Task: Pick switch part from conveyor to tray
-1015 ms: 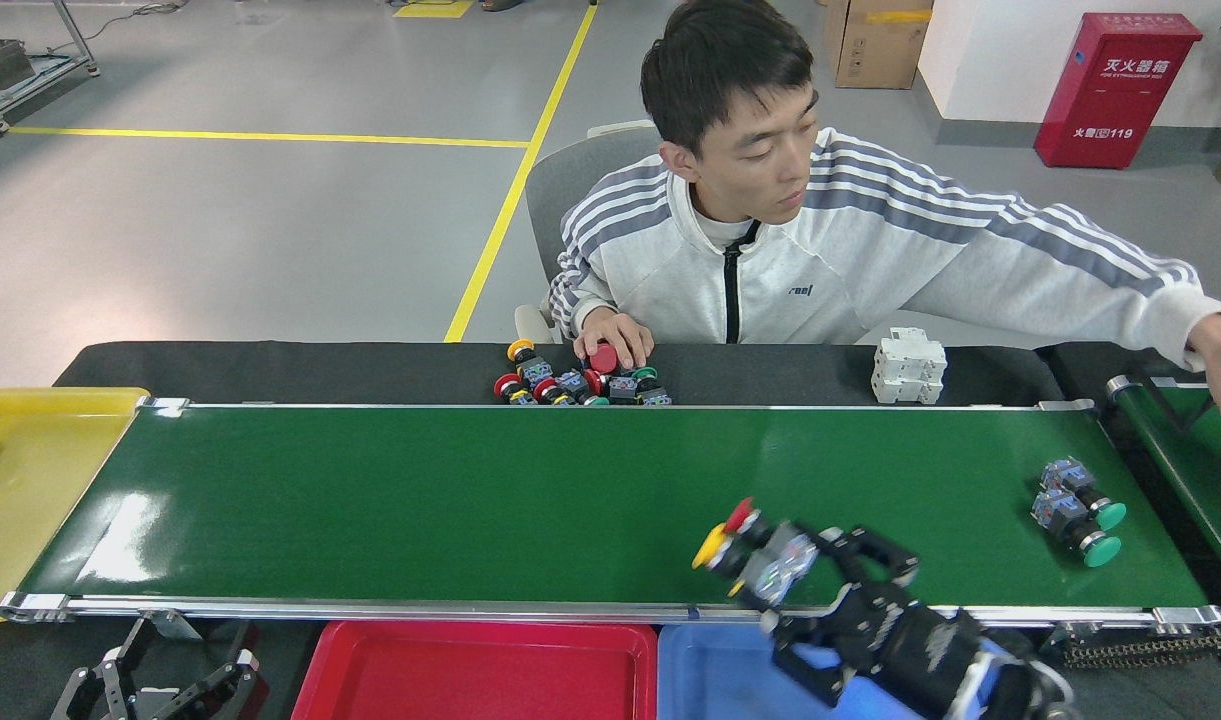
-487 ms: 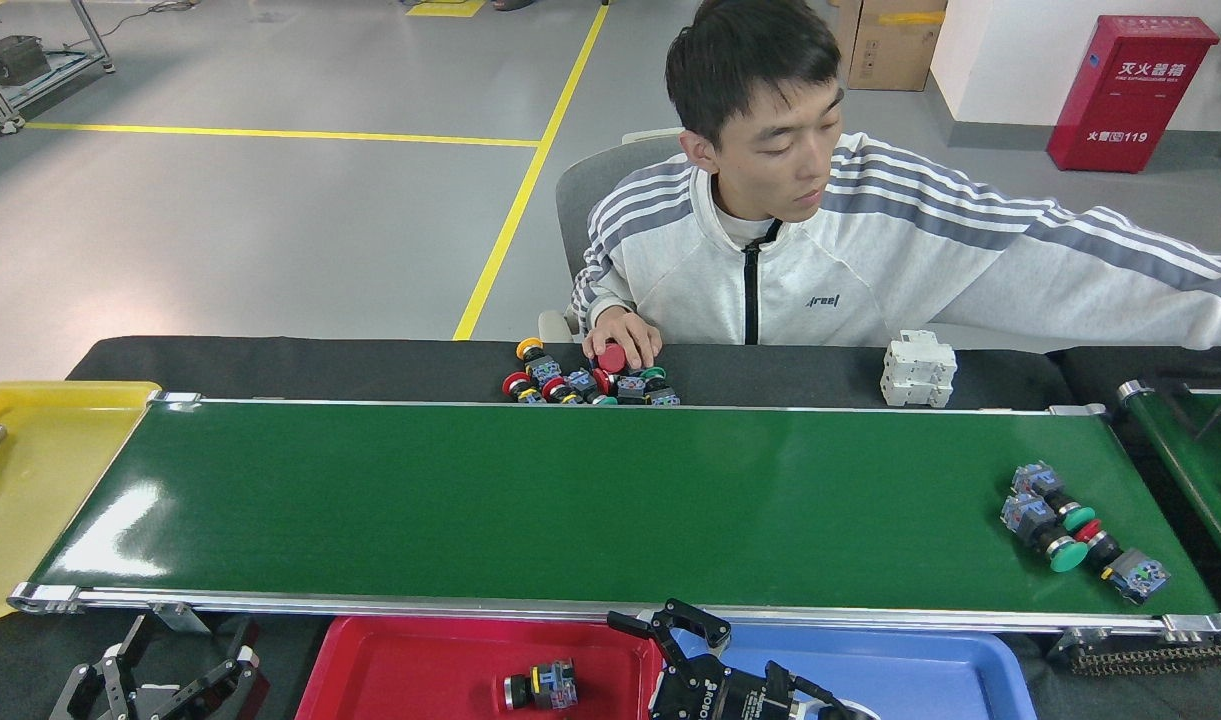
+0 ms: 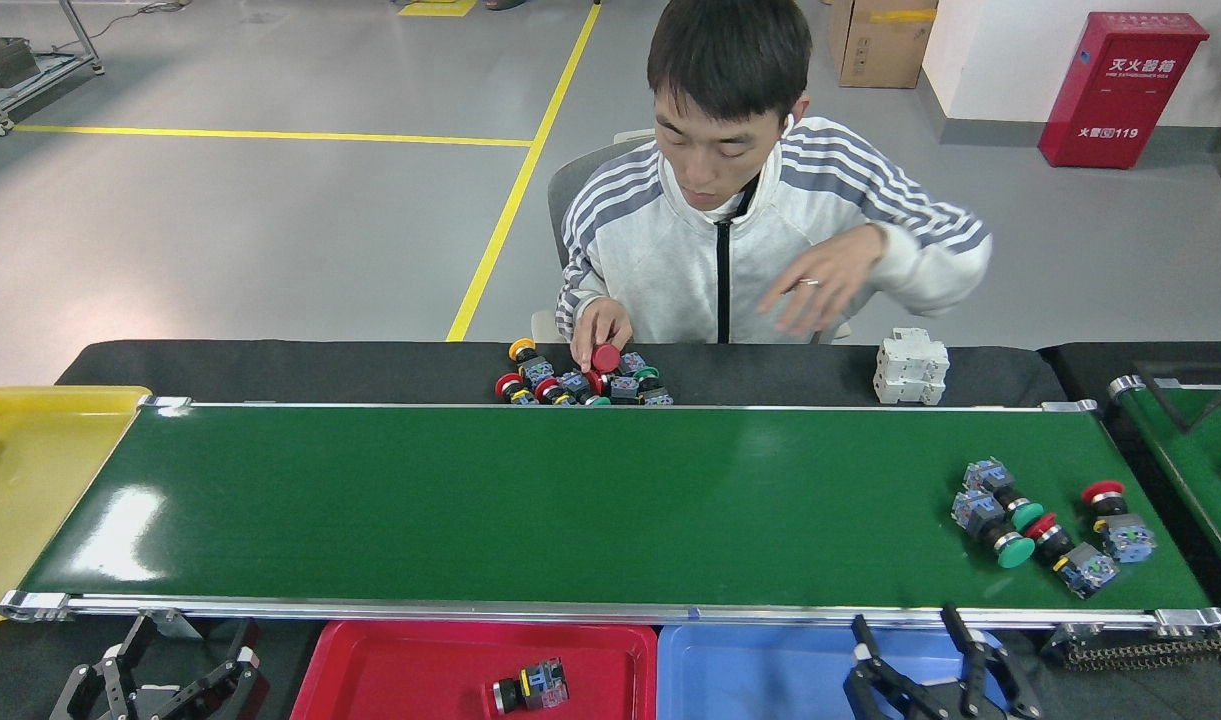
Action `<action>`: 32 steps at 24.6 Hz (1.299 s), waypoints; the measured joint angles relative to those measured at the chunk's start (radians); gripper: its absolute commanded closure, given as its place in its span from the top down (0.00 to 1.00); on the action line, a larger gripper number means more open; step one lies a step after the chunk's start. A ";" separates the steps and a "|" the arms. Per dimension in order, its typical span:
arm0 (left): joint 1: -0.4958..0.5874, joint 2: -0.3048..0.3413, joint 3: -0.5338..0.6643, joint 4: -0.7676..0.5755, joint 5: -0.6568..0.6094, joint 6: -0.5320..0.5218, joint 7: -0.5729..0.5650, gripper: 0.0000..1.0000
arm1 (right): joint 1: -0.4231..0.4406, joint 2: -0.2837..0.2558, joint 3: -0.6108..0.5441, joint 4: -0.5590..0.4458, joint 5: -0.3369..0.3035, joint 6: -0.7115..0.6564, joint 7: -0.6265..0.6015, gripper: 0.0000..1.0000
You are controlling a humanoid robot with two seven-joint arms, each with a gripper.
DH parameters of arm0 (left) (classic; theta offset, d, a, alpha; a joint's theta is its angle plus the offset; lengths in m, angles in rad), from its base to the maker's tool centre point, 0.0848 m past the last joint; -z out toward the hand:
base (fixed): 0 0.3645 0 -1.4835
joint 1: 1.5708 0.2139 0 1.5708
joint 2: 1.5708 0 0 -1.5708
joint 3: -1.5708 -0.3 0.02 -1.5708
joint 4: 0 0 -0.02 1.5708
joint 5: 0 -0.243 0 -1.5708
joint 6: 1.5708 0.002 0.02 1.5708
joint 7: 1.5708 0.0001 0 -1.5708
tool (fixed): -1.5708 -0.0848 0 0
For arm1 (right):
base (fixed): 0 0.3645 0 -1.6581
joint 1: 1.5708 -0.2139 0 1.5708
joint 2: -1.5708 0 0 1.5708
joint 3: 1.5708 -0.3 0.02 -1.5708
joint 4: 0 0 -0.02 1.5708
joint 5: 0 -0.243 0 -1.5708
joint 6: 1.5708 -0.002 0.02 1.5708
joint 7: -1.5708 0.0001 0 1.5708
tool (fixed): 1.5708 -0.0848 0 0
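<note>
Right end effector (image 3: 930,650) swung rightward off red tray (image 3: 390,670); fingers spread wide, empty. Left end effector (image 3: 160,680) idle, spread. Next: approach green-capped push-button switch (image 3: 990,520) on conveyor (image 3: 470,500) squarely, straddling its body.

Grey floor (image 3: 220,230) crossed by yellow lines (image 3: 515,190), red cabinet (image 3: 1120,88) against a white wall (image 3: 1020,50).

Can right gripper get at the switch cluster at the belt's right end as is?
Probably yes. The right gripper sits open over the blue tray, just below the switch cluster on the conveyor; nothing lies between.
</note>
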 measured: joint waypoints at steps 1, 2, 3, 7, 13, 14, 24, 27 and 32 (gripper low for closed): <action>0.000 0.000 0.000 0.000 0.000 0.000 0.000 1.00 | 0.000 0.000 -0.002 0.001 0.000 0.007 -0.004 0.97; 0.000 0.000 0.000 0.000 0.000 0.000 0.000 1.00 | -0.001 0.000 -0.002 0.002 0.000 0.018 -0.001 0.97; -0.001 0.000 0.000 0.000 0.000 0.000 0.000 1.00 | -0.005 0.000 -0.002 0.003 0.000 0.023 0.011 0.97; -0.002 0.000 0.000 0.000 0.000 0.000 0.000 1.00 | -0.046 0.000 -0.002 0.005 0.001 0.034 0.075 0.97; -0.003 0.000 0.000 0.000 0.000 0.000 0.000 1.00 | -0.139 0.000 -0.002 0.041 0.010 0.037 0.134 0.97; -0.003 0.000 0.000 0.000 0.000 0.000 0.000 1.00 | -0.156 0.000 -0.002 0.055 0.010 0.037 0.138 0.97; -0.006 0.000 0.000 0.001 0.000 0.000 0.000 1.00 | -0.307 -0.001 0.098 0.222 0.014 0.117 0.149 0.80; -0.006 0.000 0.000 0.001 0.000 0.000 0.000 1.00 | -0.320 -0.013 0.129 0.243 0.016 0.133 0.175 0.34; -0.006 0.000 0.000 0.001 0.000 0.000 0.000 1.00 | -0.324 -0.025 0.146 0.244 0.015 0.143 0.189 0.07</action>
